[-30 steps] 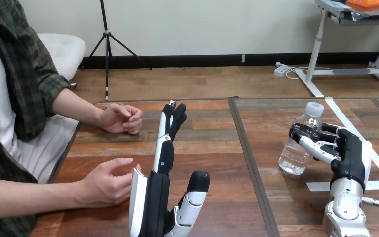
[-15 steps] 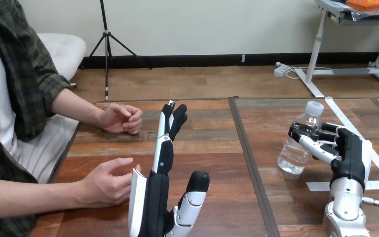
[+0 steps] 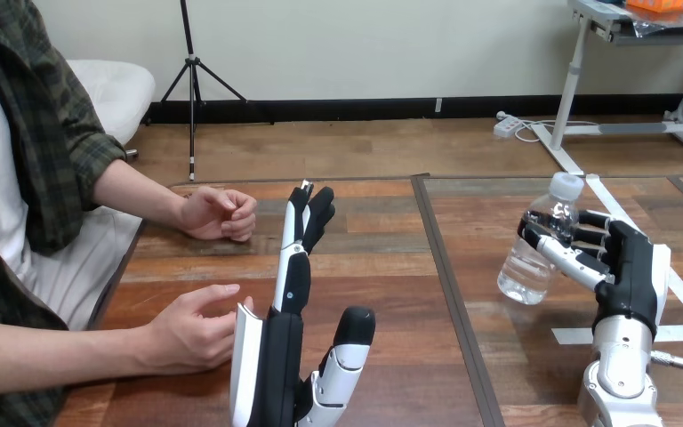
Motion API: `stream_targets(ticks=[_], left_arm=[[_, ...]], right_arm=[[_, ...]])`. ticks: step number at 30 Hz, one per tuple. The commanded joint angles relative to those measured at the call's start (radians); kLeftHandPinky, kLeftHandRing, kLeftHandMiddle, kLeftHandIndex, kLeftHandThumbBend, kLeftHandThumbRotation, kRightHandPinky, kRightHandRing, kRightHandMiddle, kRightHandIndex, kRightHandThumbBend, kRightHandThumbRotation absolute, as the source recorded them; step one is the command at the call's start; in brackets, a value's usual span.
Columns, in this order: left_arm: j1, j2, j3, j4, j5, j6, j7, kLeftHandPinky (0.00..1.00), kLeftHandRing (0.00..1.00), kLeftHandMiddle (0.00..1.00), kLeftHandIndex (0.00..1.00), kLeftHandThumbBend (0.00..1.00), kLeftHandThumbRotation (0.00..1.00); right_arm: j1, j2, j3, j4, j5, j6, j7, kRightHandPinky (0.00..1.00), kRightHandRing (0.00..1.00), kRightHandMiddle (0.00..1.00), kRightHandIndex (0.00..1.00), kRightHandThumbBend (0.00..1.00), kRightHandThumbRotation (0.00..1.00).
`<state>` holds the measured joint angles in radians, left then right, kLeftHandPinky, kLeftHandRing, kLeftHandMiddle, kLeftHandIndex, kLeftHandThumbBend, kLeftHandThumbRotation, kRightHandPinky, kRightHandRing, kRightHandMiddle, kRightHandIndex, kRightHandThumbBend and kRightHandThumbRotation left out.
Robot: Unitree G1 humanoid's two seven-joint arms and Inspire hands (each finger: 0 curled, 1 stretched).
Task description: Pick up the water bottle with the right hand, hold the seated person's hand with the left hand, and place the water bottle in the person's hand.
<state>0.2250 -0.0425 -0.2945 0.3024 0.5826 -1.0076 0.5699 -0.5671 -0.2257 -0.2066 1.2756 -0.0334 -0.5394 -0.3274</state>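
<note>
There is one clear plastic water bottle with a white cap [image 3: 534, 253]. It leans more than it did a second ago, and its base has crept left over the brown wooden table [image 3: 382, 258]. The right hand [image 3: 630, 271] has its fingers wrapped round the bottle's middle. The left hand [image 3: 277, 360] stands edge-up as before, fingers straight and holding nothing. It is just beside the person's nearer hand [image 3: 187, 336]. The person's farther hand [image 3: 220, 213] rests loosely curled, making two.

You're looking at a lab-style test setup: white tape strips [image 3: 606, 197] mark the wooden worktop [image 3: 373, 258] beside your right hand [image 3: 627, 276].
</note>
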Motion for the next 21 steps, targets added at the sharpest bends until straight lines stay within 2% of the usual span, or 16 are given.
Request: stream_targets(ticks=[1, 5, 11, 21], left_arm=[[0.040, -0.017, 0.000, -0.029, 0.008, 0.001, 0.007, 0.92, 0.92, 0.94, 1.00, 0.52, 1.00], [0.040, -0.018, -0.001, -0.027, 0.000, 0.007, 0.002, 0.91, 0.92, 0.94, 1.00, 0.53, 1.00], [0.039, -0.017, -0.010, -0.026, -0.020, 0.006, -0.014, 0.92, 0.92, 0.94, 1.00, 0.54, 1.00], [0.033, -0.018, -0.006, -0.016, -0.006, -0.003, -0.005, 0.93, 0.92, 0.94, 1.00, 0.51, 1.00]], right_arm=[[-0.051, 0.003, 0.008, -0.051, -0.008, -0.077, -0.010, 0.46, 0.51, 0.55, 0.57, 0.74, 0.00], [-0.053, 0.008, 0.000, -0.056, 0.002, -0.095, -0.003, 0.46, 0.50, 0.54, 0.57, 0.74, 0.00], [-0.053, 0.002, 0.011, -0.062, -0.015, -0.125, -0.012, 0.44, 0.48, 0.53, 0.56, 0.75, 0.00], [-0.052, 0.004, 0.009, -0.074, -0.008, -0.165, -0.001, 0.40, 0.45, 0.52, 0.55, 0.75, 0.00]])
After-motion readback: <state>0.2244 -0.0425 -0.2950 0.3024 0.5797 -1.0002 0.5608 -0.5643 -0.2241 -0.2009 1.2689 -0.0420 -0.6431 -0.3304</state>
